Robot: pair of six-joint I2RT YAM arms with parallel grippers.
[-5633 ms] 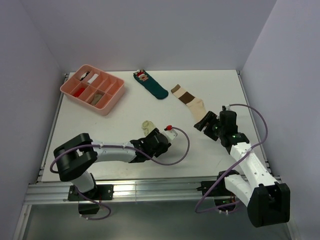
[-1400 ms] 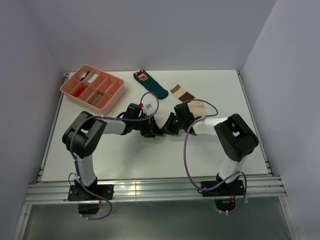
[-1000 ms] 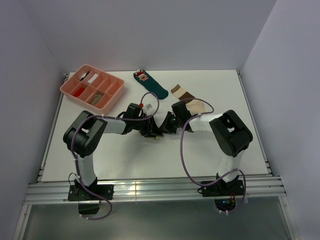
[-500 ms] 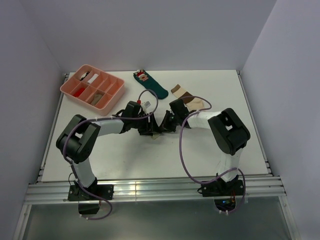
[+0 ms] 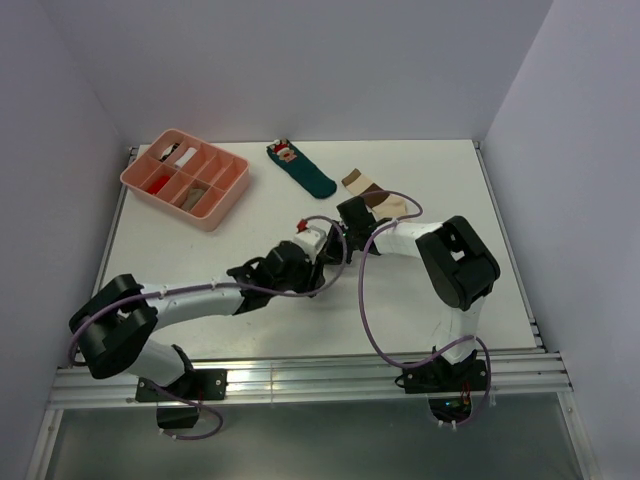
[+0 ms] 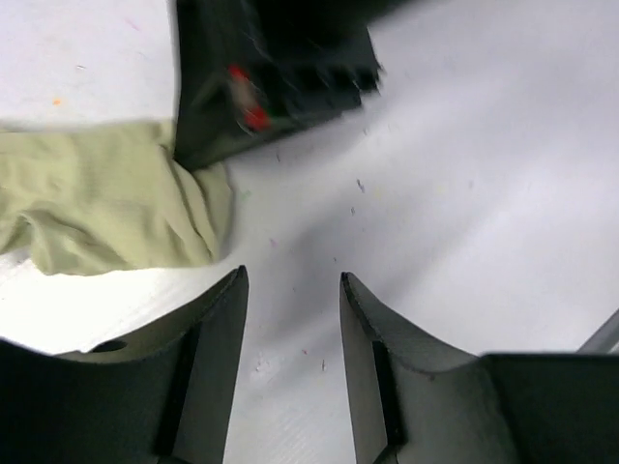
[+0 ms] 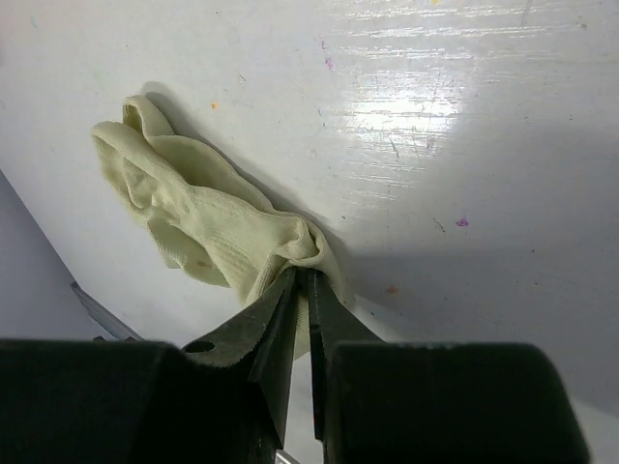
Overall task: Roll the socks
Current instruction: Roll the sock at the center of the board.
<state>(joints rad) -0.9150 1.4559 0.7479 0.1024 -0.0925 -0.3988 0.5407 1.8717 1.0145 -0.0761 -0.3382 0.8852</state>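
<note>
The plain tan sock (image 7: pixel 193 222) lies crumpled on the white table, and my right gripper (image 7: pixel 302 280) is shut on its bunched edge. In the left wrist view the same tan sock (image 6: pixel 106 208) sits at the upper left, beside the black right gripper body (image 6: pixel 271 77). My left gripper (image 6: pixel 293 280) stands open over bare table just right of the sock, with nothing between its fingers. The banded sock (image 5: pixel 375 198) lies flat behind the right wrist. From above, both wrists meet at the table's middle and hide the tan sock.
A dark teal sock (image 5: pixel 300 170) lies at the back centre. A pink compartment tray (image 5: pixel 232 190) with small items stands at the back left. Purple cables loop from both arms over the table (image 5: pixel 200 250).
My left arm has lifted a little, and its gripper has come off the tan sock and stands open beside it. The right gripper has closed on the sock.
</note>
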